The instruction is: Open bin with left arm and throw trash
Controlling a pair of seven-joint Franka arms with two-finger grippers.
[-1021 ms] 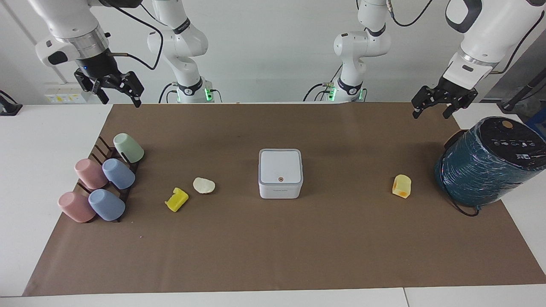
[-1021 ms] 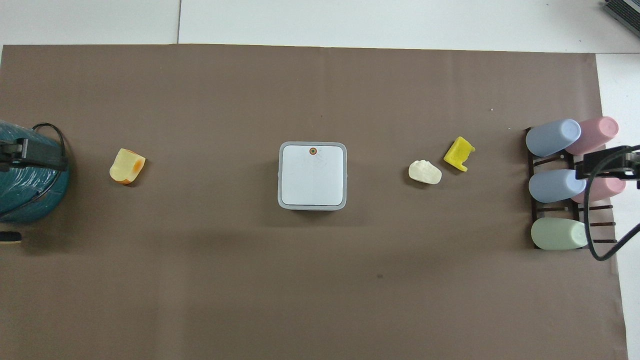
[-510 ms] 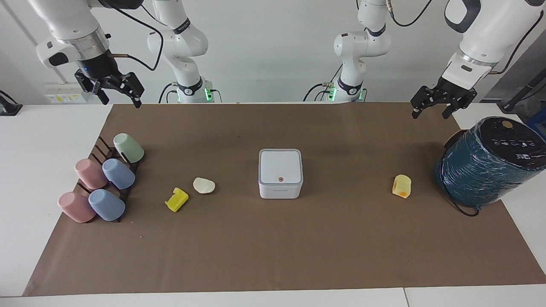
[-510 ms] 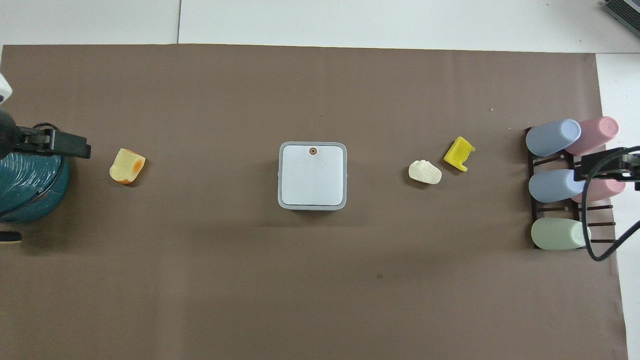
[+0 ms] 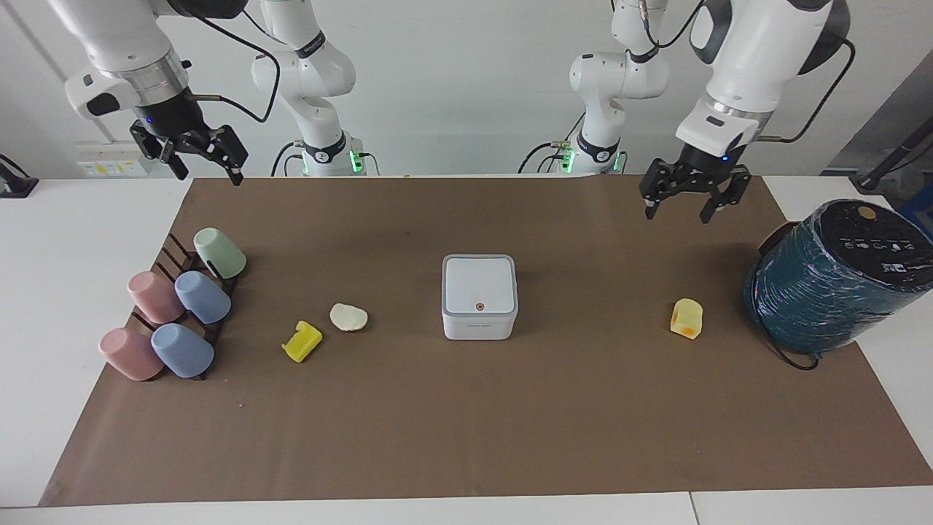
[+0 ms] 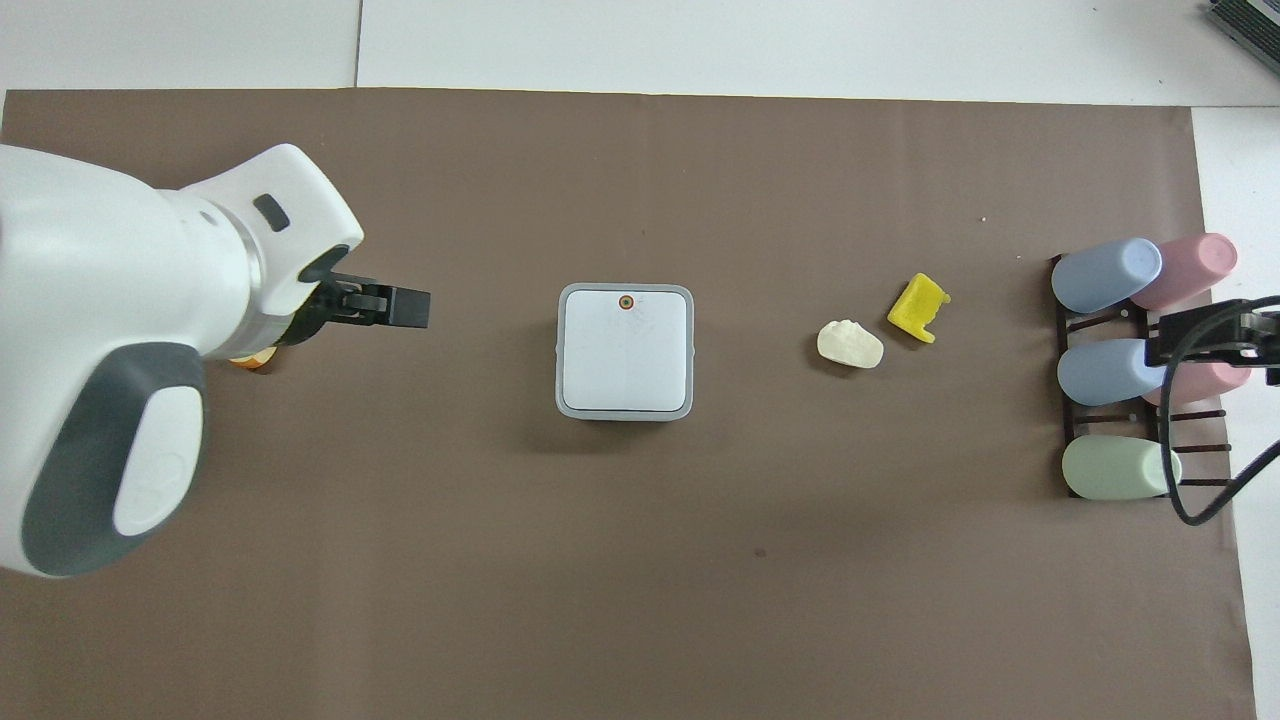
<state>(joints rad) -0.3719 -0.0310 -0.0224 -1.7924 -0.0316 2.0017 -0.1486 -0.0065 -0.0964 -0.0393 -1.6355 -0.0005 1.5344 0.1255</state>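
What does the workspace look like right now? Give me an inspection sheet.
Surface: brown paper mat over white table.
Job's things: small white square bin, lid shut; bright yellow notched chunk and cream rounded lump toward the right arm's end; pale yellow block toward the left arm's end.
Clutter: five pastel cups on a dark rack; teal wrapped cylinder.
Grippers: left gripper open, raised over the mat; right gripper open, waiting.
Cables: black cord by the cylinder.
Surroundings: other white robot arms and a white wall behind the table.

1. The left claw (image 5: 686, 202) has swung away from the teal cylinder (image 5: 838, 281) toward the bin (image 5: 479, 295).
2. Seen from overhead, its arm now hides most of the pale yellow block (image 5: 686, 319).
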